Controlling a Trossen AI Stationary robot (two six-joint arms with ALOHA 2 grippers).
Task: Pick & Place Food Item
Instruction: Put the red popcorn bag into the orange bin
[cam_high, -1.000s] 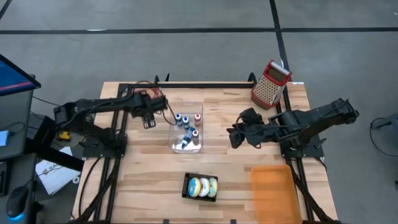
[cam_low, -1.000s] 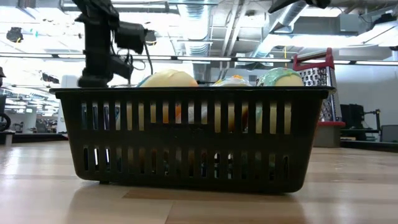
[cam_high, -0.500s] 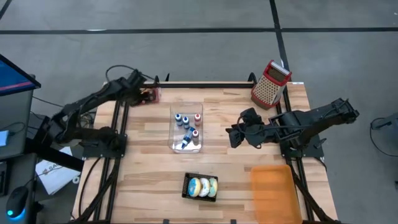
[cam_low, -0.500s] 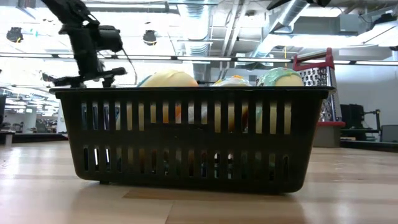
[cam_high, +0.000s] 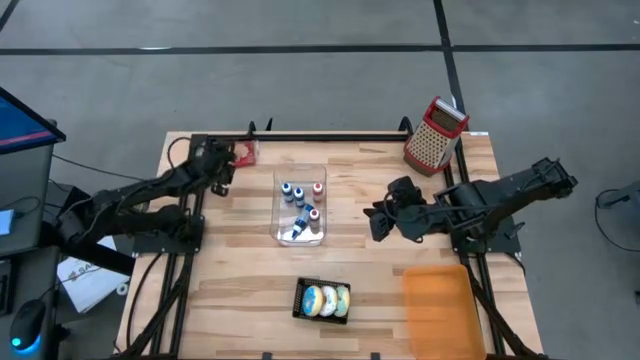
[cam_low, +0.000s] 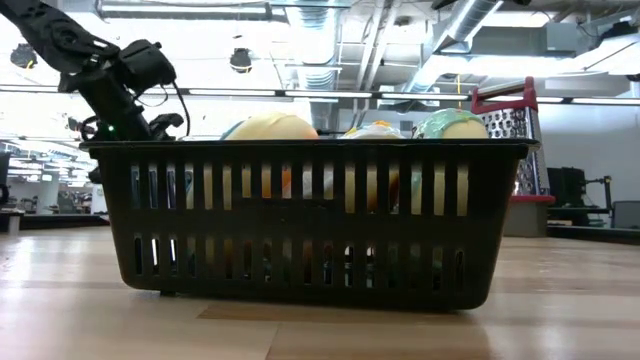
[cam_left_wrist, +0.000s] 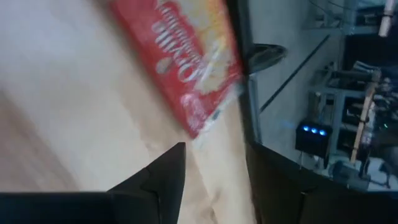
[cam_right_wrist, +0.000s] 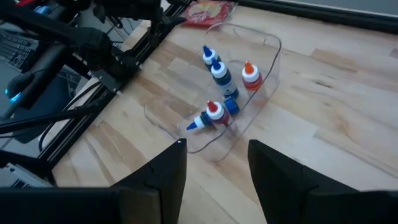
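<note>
The red packet (cam_high: 245, 152) is not yet gripped by the left gripper (cam_high: 226, 162), whose jaws are open beside it.

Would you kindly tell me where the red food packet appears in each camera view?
High view: red packet at the table's far left corner, beside the left gripper.
Low view: not visible.
Left wrist view: packet just ahead of the fingers.
Right wrist view: packet beyond the clear tray.
Shared landmark: the clear tray.
</note>
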